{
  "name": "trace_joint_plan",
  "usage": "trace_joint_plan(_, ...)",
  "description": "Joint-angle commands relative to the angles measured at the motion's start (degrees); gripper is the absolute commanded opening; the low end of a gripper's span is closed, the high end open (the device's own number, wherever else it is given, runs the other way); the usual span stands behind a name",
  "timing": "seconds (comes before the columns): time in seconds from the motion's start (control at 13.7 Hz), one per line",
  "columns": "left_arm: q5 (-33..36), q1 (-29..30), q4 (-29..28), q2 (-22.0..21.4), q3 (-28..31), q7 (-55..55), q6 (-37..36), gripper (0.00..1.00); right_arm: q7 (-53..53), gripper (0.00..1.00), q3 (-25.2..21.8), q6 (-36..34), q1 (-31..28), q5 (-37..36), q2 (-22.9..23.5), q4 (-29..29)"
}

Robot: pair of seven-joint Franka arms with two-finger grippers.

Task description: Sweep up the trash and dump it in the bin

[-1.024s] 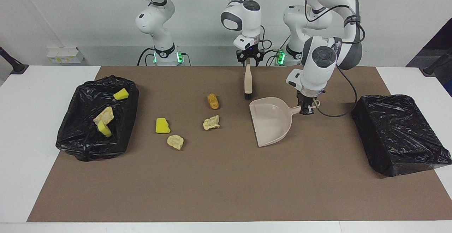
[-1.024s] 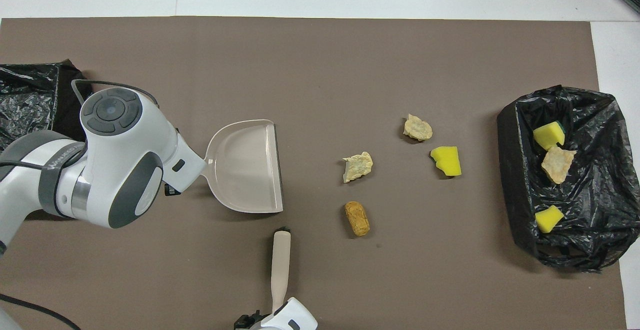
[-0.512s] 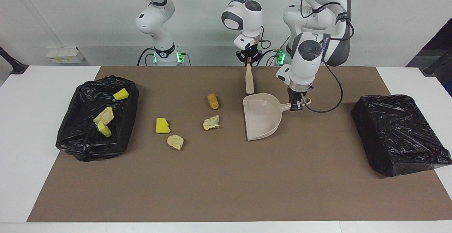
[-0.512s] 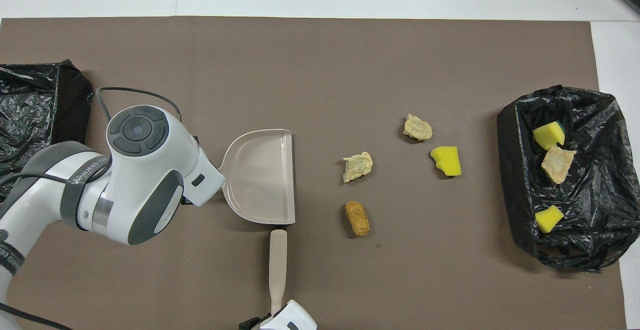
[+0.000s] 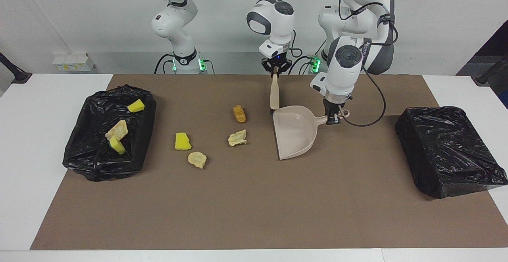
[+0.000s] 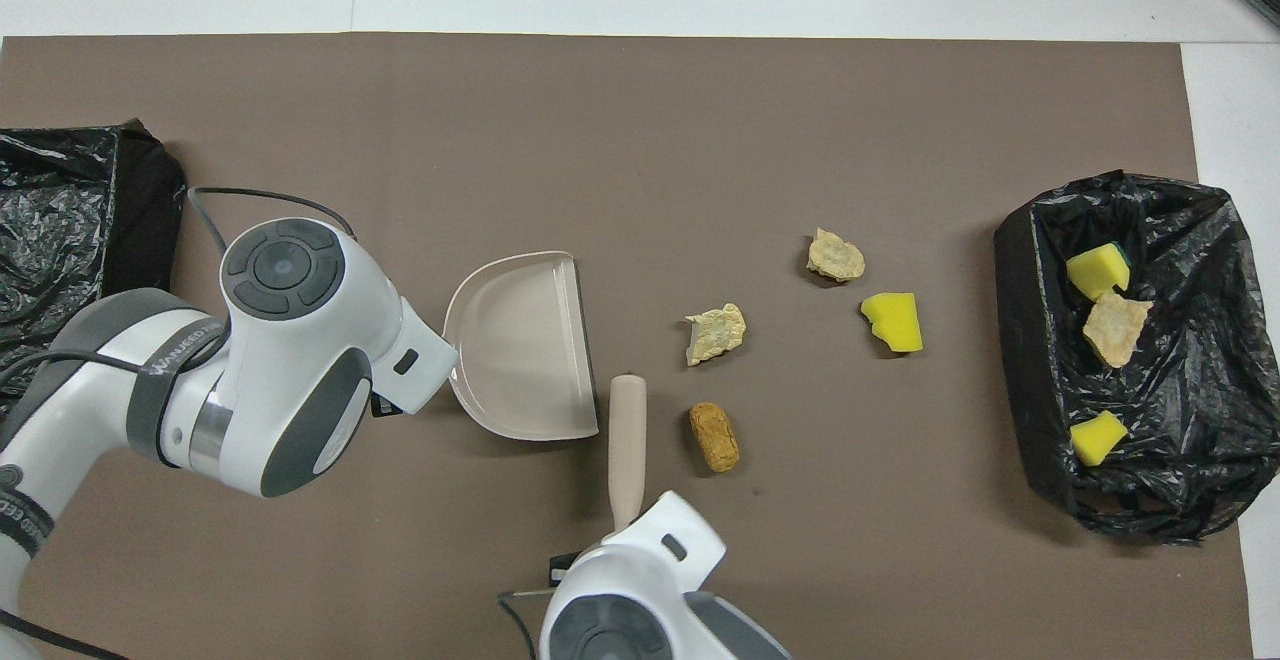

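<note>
On the brown mat near the middle of the table, the left gripper points straight down and is clenched on the handle of the beige dustpan; the left arm bends down from its base with its wrist upright over that handle. The dustpan is held tilted, its handle end raised off the mat, its open mouth turned toward the right arm's end of the table.

The right gripper also points down, grasping the handle of the beige brush, which is held about level with its far end just beside the dustpan's corner nearest the robots. The right arm reaches in across the table's middle to get there.

Four scraps of trash lie loose on the mat, toward the right arm's end from the dustpan: an orange-tan chunk near the brush, a pale beige chunk farther from the robots than that, then a yellow sponge piece and another beige chunk close together. Three more scraps sit in the open black-lined bin at the right arm's end. A second black bin stands at the left arm's end.
</note>
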Motion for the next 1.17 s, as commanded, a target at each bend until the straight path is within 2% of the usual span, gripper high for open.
trace_joint_plan(0.0,0.93,-1.97,-2.99,-3.18,0.49,-3.05,-0.26,0.00,-7.88,0.00,0.60,-2.87,-8.82,-1.84,-2.87,-0.16)
trace_joint_plan(0.15,0.93,-4.08,-4.21,-4.32,0.58,-4.36,-1.31,0.00,-12.89,0.00,0.60,-2.96,-14.62,-4.74,-1.82,-0.24)
trace_joint_plan(0.37,0.93,-6.01,-4.66,-4.68,0.49,-6.90,-1.49,0.00,-24.49,0.00,0.78,-1.82,-24.82,-5.19,-0.06,-0.77)
trace_joint_plan(0.66,0.84,-8.39,-5.89,-4.50,0.49,-13.85,-0.35,0.00,-34.43,0.00,0.87,0.63,-35.81,-17.04,0.21,-2.96)
trace_joint_plan(0.8,0.84,-9.17,-5.98,-4.59,0.49,-15.00,-0.70,0.00,-42.24,0.00,0.87,7.02,-42.22,-17.06,-1.01,-7.34)
trace_joint_plan(0.95,0.84,-9.44,-5.98,-4.59,0.49,-15.09,-0.61,0.00,-45.51,0.00,0.87,7.94,-44.79,-16.97,-1.98,-9.29)
trace_joint_plan(1.1,0.84,-9.44,-5.89,-4.59,0.49,-15.52,-0.44,0.00,-45.61,0.00,0.87,9.07,-44.80,-16.97,-1.91,-11.49)
